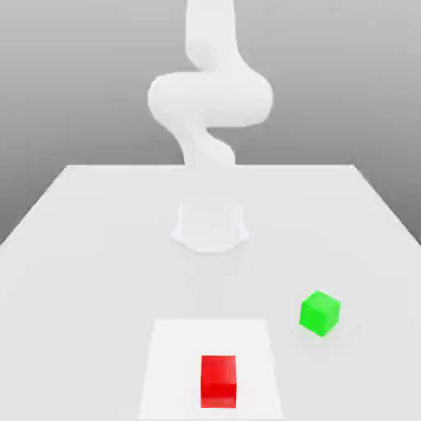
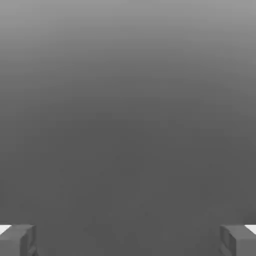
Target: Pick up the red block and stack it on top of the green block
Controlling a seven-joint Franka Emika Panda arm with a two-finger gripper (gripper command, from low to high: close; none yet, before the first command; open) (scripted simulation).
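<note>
1. Two cubes lay on the worktop (image 1: 99, 247): one red block (image 1: 218, 381) and one green block (image 1: 320, 312), about the same in size.
2. One red block sat near the front edge in the exterior view, on a slightly brighter rectangular patch (image 1: 177, 370) of the surface, square to the view.
3. One green block stood to the exterior view's right of the red one and a little farther back, off the patch, turned so a corner faced forward. The two were apart, not touching.
4. One white arm (image 1: 210, 99) rose from a round base (image 1: 210, 229) behind both cubes, well away from them.
5. Two dark grey fingers (image 2: 17, 240) showed at opposite corners of the hand view, standing wide apart with nothing between them; the gripper (image 2: 128, 241) held no cube.
6. One pale, plain worktop carried everything; behind it was a smooth grey backdrop (image 1: 66, 82).
</note>
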